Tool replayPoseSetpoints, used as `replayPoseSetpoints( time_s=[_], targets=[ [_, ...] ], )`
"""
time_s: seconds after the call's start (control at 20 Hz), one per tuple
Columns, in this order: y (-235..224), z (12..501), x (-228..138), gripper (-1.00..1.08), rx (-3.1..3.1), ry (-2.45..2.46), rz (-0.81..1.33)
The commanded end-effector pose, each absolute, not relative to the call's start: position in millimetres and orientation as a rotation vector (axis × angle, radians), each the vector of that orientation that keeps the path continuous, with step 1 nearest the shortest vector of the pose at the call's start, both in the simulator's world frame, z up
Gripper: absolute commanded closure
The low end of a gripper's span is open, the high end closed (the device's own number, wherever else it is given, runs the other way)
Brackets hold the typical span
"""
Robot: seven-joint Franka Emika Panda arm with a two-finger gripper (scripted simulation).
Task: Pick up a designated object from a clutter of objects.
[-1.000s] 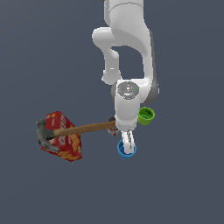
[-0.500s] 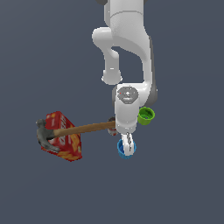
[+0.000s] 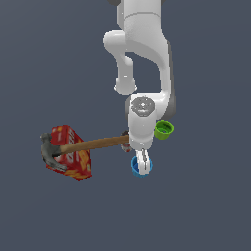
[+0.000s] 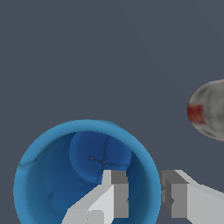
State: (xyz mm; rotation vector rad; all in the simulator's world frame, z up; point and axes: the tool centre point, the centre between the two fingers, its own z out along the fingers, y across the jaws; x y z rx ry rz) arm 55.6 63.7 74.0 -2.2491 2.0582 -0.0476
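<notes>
A: Exterior view: the white two-fingered gripper (image 3: 142,165) hangs over the small bright-blue round plastic cup (image 3: 141,167), right of the wooden-handled hammer (image 3: 83,145) and near the lime-green cup (image 3: 163,130).

B: Wrist view: the gripper (image 4: 142,194), part-open, holding nothing, straddles the cup's (image 4: 85,170) thick rim. An off-centre squeeze could tip it toward the small grey can (image 4: 208,109).

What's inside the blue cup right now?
One gripper finger reaches inside the blue cup; the other sits outside its rim. Otherwise it looks empty, though the finger hides part of the wall.
</notes>
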Motion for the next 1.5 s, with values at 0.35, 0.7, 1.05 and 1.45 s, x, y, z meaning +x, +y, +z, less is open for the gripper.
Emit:
replayPoseSetpoints(
  time_s=[0.35, 0.7, 1.05, 1.45],
  targets=[
    [67, 102, 53, 1.08, -2.248, 2.058, -0.048],
    [73, 156, 49, 1.08, -2.248, 2.059, -0.048],
    [82, 233, 43, 1.08, -2.249, 2.061, -0.049],
    [93, 322, 36, 1.08, -2.249, 2.062, -0.049]
  ],
)
